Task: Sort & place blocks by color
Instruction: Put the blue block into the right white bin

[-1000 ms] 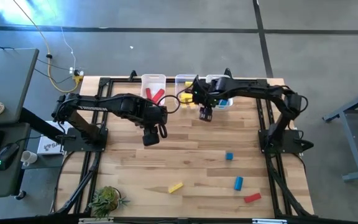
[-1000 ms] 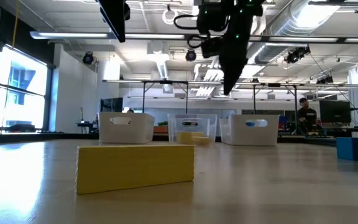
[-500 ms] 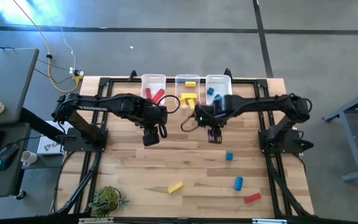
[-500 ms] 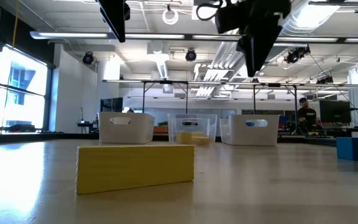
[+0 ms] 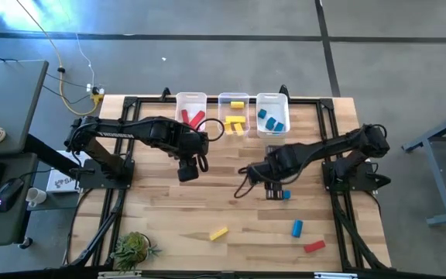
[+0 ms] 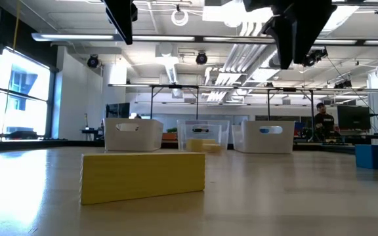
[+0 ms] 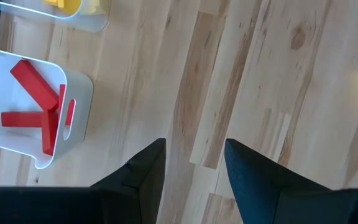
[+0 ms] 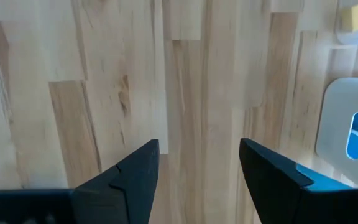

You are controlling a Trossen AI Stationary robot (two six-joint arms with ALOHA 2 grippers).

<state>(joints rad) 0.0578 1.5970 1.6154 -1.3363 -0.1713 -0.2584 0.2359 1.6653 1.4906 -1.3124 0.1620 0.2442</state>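
Four blocks lie flat on the wooden table: a blue cube [image 5: 286, 194], a yellow bar [image 5: 218, 232], a blue cylinder [image 5: 296, 228] and a red bar [image 5: 313, 246]. More blocks lie in three bins at the far edge: red ones [image 5: 193, 118], yellow ones [image 5: 235, 122] and blue ones [image 5: 271, 118]. My right gripper [image 8: 199, 146] hangs open above bare wood, just left of the blue cube, pointing down. My left gripper [image 7: 194, 146] hangs open over the table's middle left, with nothing between its fingers.
The three white-rimmed bins [image 5: 191, 99] stand side by side at the table's far edge. A small potted plant [image 5: 133, 249] stands at the near left corner. Bare wood lies between the bins and the loose blocks.
My right gripper has swung from above the blue bin toward the table's near edge, rolling a little, and now hangs beside the blue cube, still open. The blocks have not moved.
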